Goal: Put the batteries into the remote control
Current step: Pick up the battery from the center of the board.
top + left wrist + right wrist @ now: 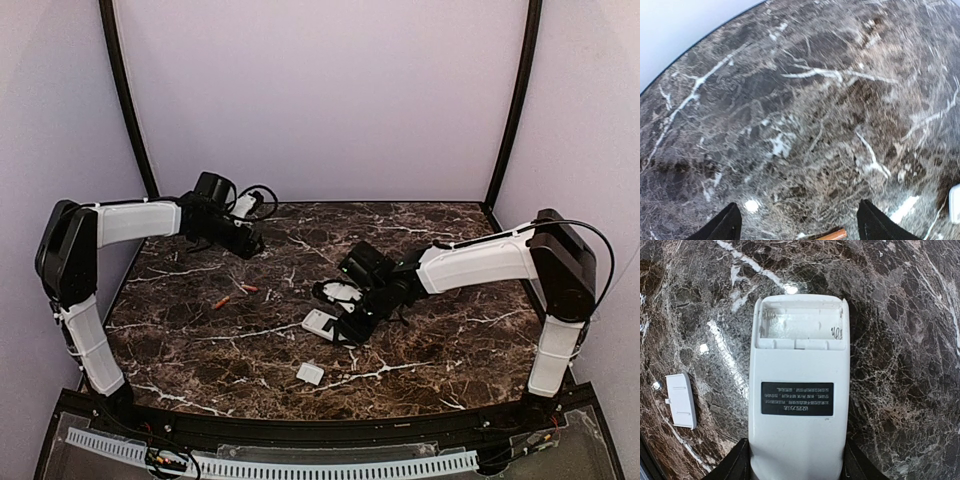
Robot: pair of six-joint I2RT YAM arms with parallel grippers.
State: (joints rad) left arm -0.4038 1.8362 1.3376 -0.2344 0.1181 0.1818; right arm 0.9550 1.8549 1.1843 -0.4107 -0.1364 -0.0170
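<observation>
remote: (322, 323) just right of centre in the top view, flat on the table (200, 350), back up; in the right wrist view the recess (800, 322) sits at frame top, uncovered, nothing in it
right gripper: (796, 463) clamped on the remote's lower end, a finger (737, 467) on each long side; looks like a brace so it won't slide while cells go in, recess end left free
left gripper: (802, 226) jaws apart, nothing between them; hangs over bare table at upper left of the top view
batteries: (221, 301) two orange ones loose on the table, left of centre, near each other but not touching, well apart from the remote; none loaded yet
battery: (833, 234) one end pokes in at the bottom edge of the left wrist view, just inside the right fingertip (877, 227); likely the next pick
cover: (680, 401) off the remote, flat at left of the right wrist view, apart from it; lower centre in the top view, out of the way
edges: left gripper near the table's back left corner by the wall (320, 100); batteries well inside the edge; remote and cover short of the near edge
room: open table between batteries and remote; right arm (470, 265) crowds the remote from the right, so the recess looks easiest to reach from the left
risk: round cells may roll if nudged; recess is narrow, needs a lined-up drop
</observation>
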